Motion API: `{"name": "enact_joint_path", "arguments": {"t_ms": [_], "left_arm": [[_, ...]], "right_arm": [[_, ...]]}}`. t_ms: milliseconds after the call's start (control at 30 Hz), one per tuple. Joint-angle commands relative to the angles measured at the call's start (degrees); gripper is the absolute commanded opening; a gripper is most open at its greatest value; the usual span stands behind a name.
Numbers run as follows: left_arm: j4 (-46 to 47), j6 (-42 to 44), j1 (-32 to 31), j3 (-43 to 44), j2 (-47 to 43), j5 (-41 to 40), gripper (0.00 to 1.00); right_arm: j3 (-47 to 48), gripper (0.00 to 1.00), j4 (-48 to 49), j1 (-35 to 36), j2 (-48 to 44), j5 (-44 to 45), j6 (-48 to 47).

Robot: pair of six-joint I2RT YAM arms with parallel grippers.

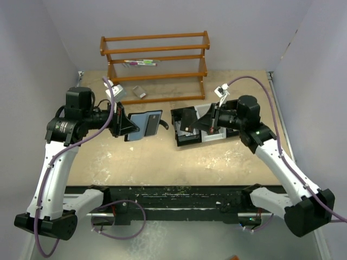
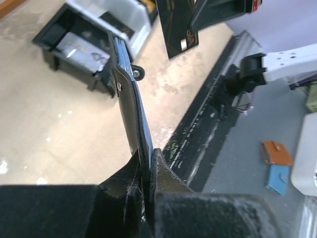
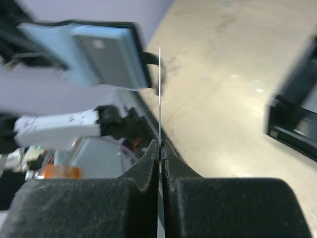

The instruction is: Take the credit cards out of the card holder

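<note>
One credit card (image 3: 159,94), broad face showing, some lettering visible

White-shelled arms (image 1: 54,173), black joints, purple cables (image 1: 252,78); black pincer fingers (image 2: 124,183) seemingly dust-scuffed.

Pale lilac walls (image 1: 49,38) on three sides. Tan, scuffed table (image 1: 162,162), evenly lit, pale stains across top. Brown wooden tiered rack (image 1: 154,51) at back, close to rear wall. Black rail (image 1: 179,195) along near edge. Grey floor (image 2: 237,168) beyond that edge, lower down.
</note>
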Motion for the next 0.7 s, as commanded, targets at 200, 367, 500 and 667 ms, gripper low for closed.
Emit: {"name": "enact_joint_path", "arguments": {"t_ms": [200,367,500,667], "left_arm": [[-3.5,8.5,0.2,1.3,-0.6,-8.8,0.0],[-4.3,8.8,0.2,1.0,-1.5,-6.9,0.0],[-4.5,8.7,0.2,0.5,-2.1,-5.6,0.0],[-4.9,8.6,0.1,0.8,-2.9,-4.4,0.0]], "right_arm": [[15.8,0.0,-31.3,-9.2,15.9,25.6,-21.6],[21.0,0.0,-34.0,-9.3,22.3,35.1,-23.3],[24.3,0.0,-37.0,-9.3,27.4,39.9,-25.0],[25.7,0.0,-37.2,-9.3,32.9,43.8,-26.2]]}}
